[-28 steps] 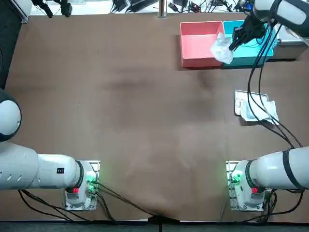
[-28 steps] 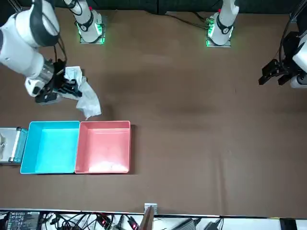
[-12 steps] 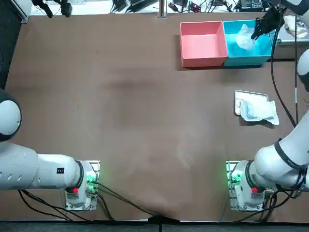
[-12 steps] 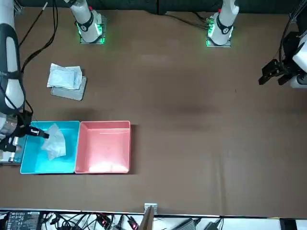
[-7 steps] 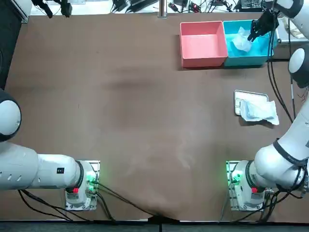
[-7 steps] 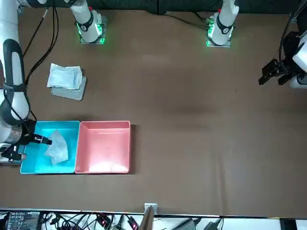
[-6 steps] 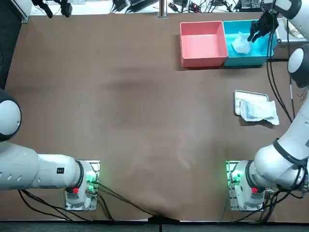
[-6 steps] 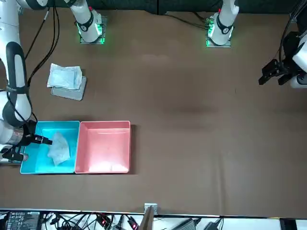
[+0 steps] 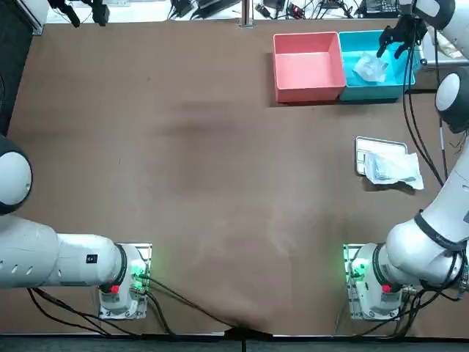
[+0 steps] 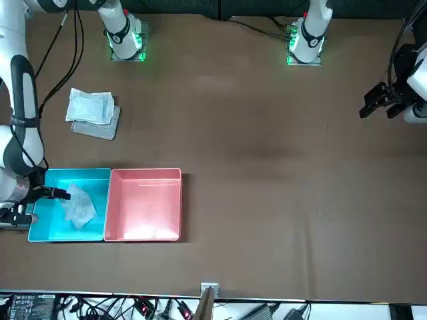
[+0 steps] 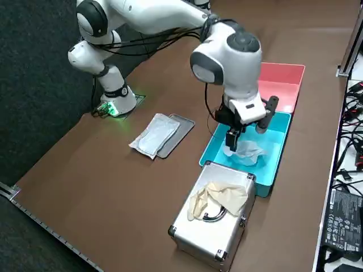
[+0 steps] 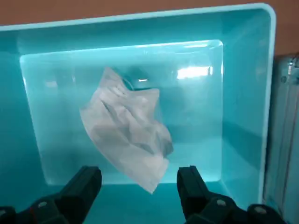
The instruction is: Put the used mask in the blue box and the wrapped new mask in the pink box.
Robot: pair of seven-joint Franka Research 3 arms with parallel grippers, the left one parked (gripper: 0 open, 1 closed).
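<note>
The crumpled used mask (image 9: 368, 68) lies loose on the floor of the blue box (image 9: 375, 92), also clear in the right wrist view as the mask (image 12: 128, 133) inside the box wall (image 12: 243, 116). My right gripper (image 9: 399, 37) hovers just above the box's right side, open, with nothing between its fingers (image 12: 86, 184). From the right side the gripper (image 11: 249, 126) stands directly over the mask (image 11: 245, 152). The pink box (image 9: 308, 94) beside it holds nothing. The wrapped new mask (image 9: 392, 167) rests on a small metal tray (image 9: 360, 156).
A silver case (image 11: 212, 218) with pale gloves on its lid stands against the blue box's outer end. Cables run along the table's far edge. Brown tabletop stretches between the boxes and the arm bases.
The right gripper carried the used mask from beside the pink box to over the blue box, lowered it, opened and let it go. The mask now lies in the box.
</note>
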